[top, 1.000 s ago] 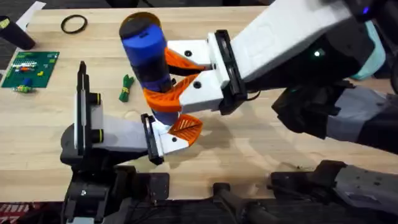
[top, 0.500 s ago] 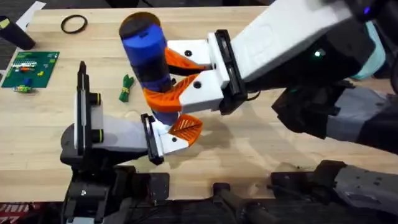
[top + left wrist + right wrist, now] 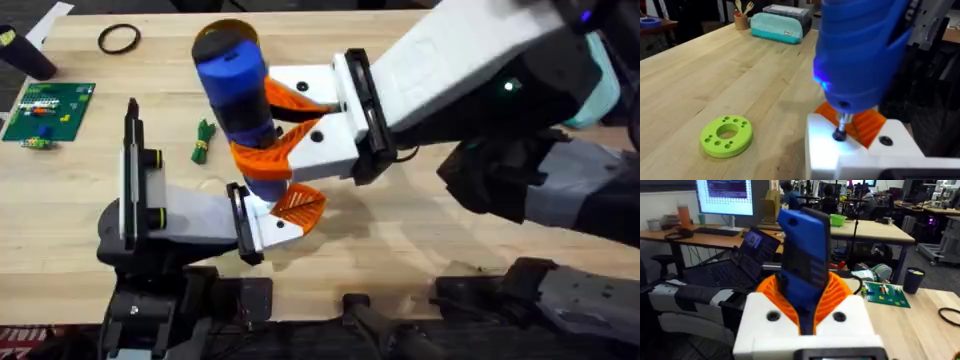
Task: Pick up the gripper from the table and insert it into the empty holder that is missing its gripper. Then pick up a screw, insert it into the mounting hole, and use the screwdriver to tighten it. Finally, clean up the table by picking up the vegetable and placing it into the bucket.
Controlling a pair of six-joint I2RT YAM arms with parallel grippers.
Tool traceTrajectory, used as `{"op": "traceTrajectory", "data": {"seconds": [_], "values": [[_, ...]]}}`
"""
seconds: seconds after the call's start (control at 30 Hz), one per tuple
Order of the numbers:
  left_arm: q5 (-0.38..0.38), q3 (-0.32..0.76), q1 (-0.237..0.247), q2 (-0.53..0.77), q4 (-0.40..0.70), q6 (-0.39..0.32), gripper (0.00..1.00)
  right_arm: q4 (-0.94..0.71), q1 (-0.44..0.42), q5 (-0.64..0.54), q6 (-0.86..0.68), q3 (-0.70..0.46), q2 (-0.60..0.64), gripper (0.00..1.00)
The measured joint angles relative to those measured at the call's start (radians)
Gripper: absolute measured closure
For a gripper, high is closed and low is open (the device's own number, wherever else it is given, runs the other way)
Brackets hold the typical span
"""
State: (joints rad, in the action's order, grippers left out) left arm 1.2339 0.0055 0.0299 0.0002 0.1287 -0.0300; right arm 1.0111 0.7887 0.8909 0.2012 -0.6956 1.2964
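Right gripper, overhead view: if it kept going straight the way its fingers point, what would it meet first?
The right gripper, shut on the screwdriver, points across the table toward the vegetable. That looks first in line, though the gripper's height is unclear, so it may pass above.

Screwdriver [image 3: 238,95] above holder [image 3: 190,215], vegetable [image 3: 203,141] leftward

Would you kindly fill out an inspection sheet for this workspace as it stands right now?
Surface: wooden table, bare at right.
Job's things: screwdriver upright, bit on the gripper seated in the holder; vegetable lying on the table.
Clutter: green board, black ring, green disc.
Grippers: right gripper shut on the screwdriver; left not judged.
Cables: black ones seen.
Surroundings: teal case, laptop, monitor.
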Motion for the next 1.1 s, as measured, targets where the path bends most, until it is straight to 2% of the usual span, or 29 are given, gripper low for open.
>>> {"op": "traceTrajectory", "data": {"seconds": [1.1], "values": [[0.0,0.0,0.0,0.0,0.0,0.0,0.991,-0.019,0.0,-0.004,0.0,0.0,0.0,0.918]]}}
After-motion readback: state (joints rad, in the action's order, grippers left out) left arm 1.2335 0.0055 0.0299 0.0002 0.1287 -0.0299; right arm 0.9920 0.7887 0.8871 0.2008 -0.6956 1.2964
